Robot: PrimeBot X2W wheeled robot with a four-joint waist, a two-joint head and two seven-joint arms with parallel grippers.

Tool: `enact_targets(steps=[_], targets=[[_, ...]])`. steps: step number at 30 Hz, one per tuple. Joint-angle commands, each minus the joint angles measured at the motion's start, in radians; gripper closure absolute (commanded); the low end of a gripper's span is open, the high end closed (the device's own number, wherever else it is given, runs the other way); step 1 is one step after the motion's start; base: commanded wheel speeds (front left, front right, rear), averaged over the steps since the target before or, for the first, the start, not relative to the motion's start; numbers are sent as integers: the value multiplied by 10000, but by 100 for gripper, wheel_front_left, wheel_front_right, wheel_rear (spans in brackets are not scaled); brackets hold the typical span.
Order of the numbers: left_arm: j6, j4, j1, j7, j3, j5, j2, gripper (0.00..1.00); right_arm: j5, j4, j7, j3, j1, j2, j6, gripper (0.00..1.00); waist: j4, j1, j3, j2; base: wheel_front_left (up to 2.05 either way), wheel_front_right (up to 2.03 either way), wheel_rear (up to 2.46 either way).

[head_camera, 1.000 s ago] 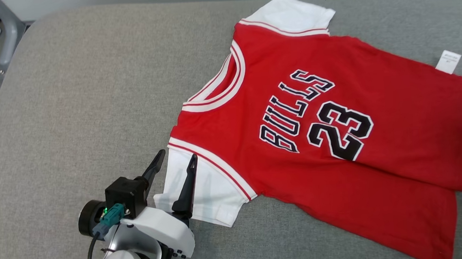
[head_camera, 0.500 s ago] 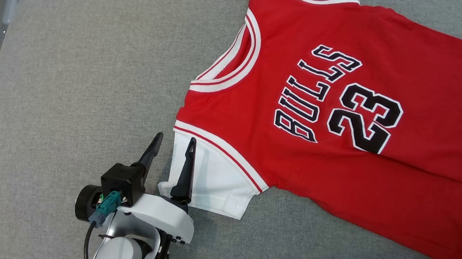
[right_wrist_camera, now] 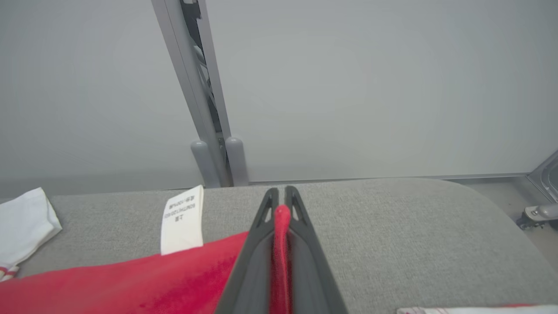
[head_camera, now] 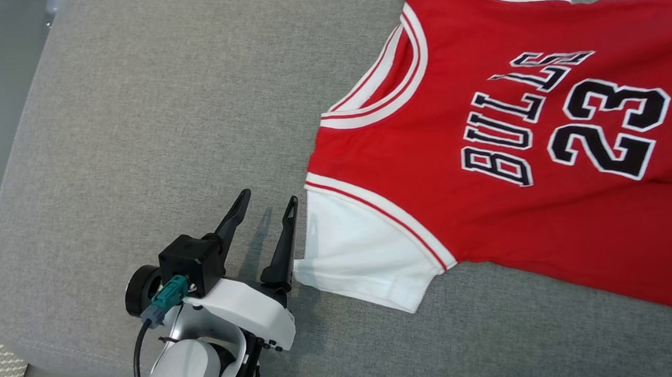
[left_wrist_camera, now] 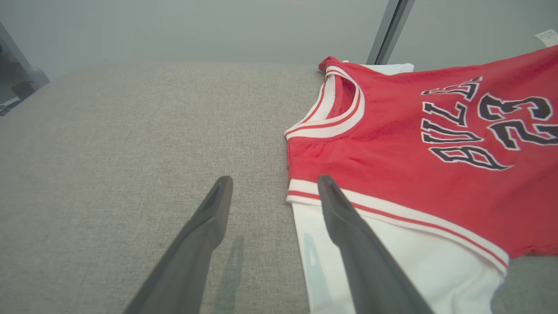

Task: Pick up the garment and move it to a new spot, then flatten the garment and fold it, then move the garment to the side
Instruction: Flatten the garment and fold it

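A garment point(head_camera: 550, 209), a red jersey, lies partly on the grey cushion point(head_camera: 131, 138), right of my left gripper point(head_camera: 269, 196), whose jaws stand spread at the near white sleeve point(head_camera: 358, 258). My right gripper point(right_wrist_camera: 281, 194) pinches its red edge. It looks like light, limp cloth, so I'd grab the edges. Two sleeves, one label point(right_wrist_camera: 183, 220).

Head cam: high, looking steeply down on the grey cushion point(head_camera: 129, 108), left gripper point(head_camera: 268, 197) at lower left; left wrist cam: low, near the cushion, facing along its fingers point(left_wrist_camera: 200, 235) across the garment point(left_wrist_camera: 392, 144) toward a pale wall point(left_wrist_camera: 196, 26); right wrist cam: low, right at the garment's edge, also facing a pale wall; head and left wrist share collar point(head_camera: 388, 90), near sleeve point(head_camera: 364, 251), lettering point(head_camera: 504, 141); both wrist cams share the white label point(left_wrist_camera: 547, 37).
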Motion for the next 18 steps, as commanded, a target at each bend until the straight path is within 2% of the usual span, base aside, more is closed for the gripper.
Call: enact_targets(steps=[1,5,6,7,12,18], targets=[[-45,44,-177,-49,30,-69,16,0,-96,68,43,6,-199,-160,-8,100,170,0,86,0,0,0,0],[-76,191,-191,-168,1,-119,-39,0,-461,397,45,110,-805,-522,-8,100,381,0,193,0,0,0,0],[-81,222,-196,-192,-12,-128,-55,0,-576,505,-30,45,-929,-624,-8,29,400,0,222,0,0,0,0],[-85,252,-211,-198,-23,-141,-74,0,-719,669,-75,-11,-1012,-635,-8,0,409,0,243,0,0,0,0],[-76,382,-269,-275,-10,-169,-71,0,-1135,1005,-733,56,-1116,-61,-8,0,164,0,170,0,0,0,0],[37,500,-153,-292,94,-157,122,0,-911,1005,-1885,367,-402,839,-6,0,-627,0,-516,0,0,0,0]])
